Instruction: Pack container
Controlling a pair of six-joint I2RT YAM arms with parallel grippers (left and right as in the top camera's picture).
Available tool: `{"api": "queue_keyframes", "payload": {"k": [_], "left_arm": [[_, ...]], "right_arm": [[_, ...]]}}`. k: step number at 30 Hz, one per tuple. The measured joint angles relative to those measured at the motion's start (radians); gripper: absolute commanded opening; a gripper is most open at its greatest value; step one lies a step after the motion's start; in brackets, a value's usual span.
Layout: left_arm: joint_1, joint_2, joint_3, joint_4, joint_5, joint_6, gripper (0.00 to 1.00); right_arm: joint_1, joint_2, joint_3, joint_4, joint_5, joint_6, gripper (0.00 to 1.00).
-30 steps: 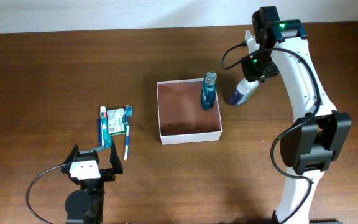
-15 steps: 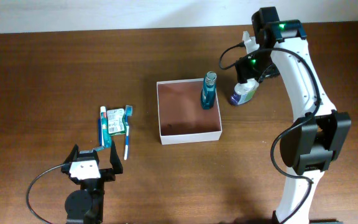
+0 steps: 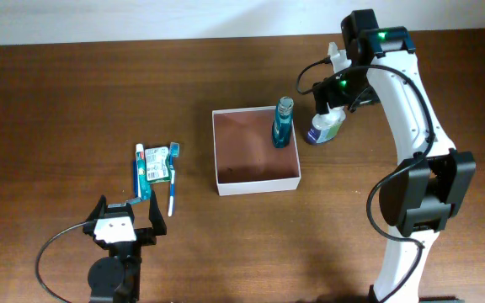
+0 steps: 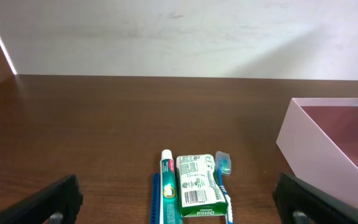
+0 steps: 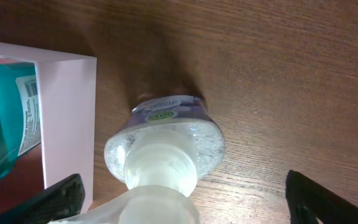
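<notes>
Right gripper (image 5: 182, 186) hanging spread open around pump bottle (image 5: 166, 130), which is standing just beside container (image 3: 258, 183). Left gripper (image 4: 176, 190) sitting open near soap box (image 4: 196, 180).

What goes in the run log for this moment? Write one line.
right gripper: open over clear purple-labelled pump bottle, outside white-walled square container | container: teal bottle upright inside | left gripper: open, holding nothing

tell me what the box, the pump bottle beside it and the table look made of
container: thin matte white walls, probably card or light plastic.
pump bottle: clear glossy plastic, contents show through, printed label.
table: wood or wood-look laminate, grain lines visible, low sheen.
</notes>
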Motion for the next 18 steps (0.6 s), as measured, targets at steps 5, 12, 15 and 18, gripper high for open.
{"api": "queue_keyframes", "payload": {"k": [5,12,15,18], "left_arm": [[0.0,0.0,0.0,0.0,0.0,0.0,1.0],[0.0,0.0,0.0,0.0,0.0,0.0,1.0],[0.0,0.0,0.0,0.0,0.0,0.0,1.0],[0.0,0.0,0.0,0.0,0.0,0.0,1.0]], "right_arm": [[0.0,0.0,0.0,0.0,-0.017,0.001,0.73],[0.0,0.0,0.0,-0.001,-0.027,-0.003,0.67],[0.0,0.0,0.0,0.0,-0.027,-0.002,0.54],[0.0,0.0,-0.003,0.005,-0.024,-0.003,0.54]]}}
